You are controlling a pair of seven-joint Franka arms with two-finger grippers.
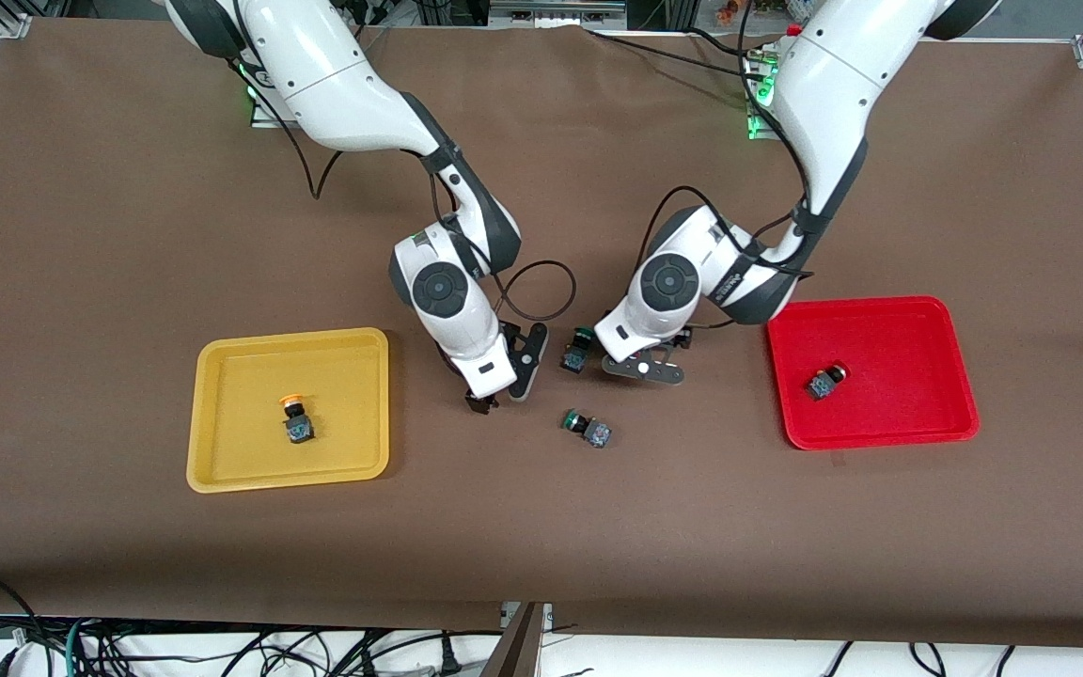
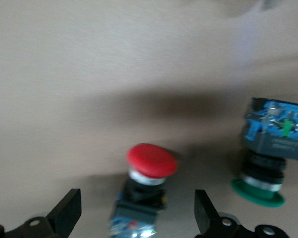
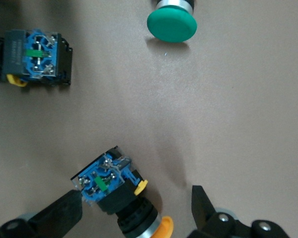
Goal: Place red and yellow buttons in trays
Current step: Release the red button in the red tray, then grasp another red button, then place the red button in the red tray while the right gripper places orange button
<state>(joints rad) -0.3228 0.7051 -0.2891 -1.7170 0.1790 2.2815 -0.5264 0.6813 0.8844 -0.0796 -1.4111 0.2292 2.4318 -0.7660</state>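
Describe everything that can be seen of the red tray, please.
The red tray is a shallow rounded rectangle with a raised rim, and looks like glossy plastic. It lies flat on the brown table, toward the left arm's end. In it lies one red button, tipped on its side, its red cap pointing away from the front camera; the rest of its floor is bare. No gripper touches the tray. It matches the yellow tray in size and shape.

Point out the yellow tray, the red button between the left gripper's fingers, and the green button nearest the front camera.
yellow tray (image 1: 222,414): front view, on its bare floor.
red button (image 2: 152,160): left wrist view, on its round cap.
green button (image 1: 585,426): front view, on the middle of the switch.
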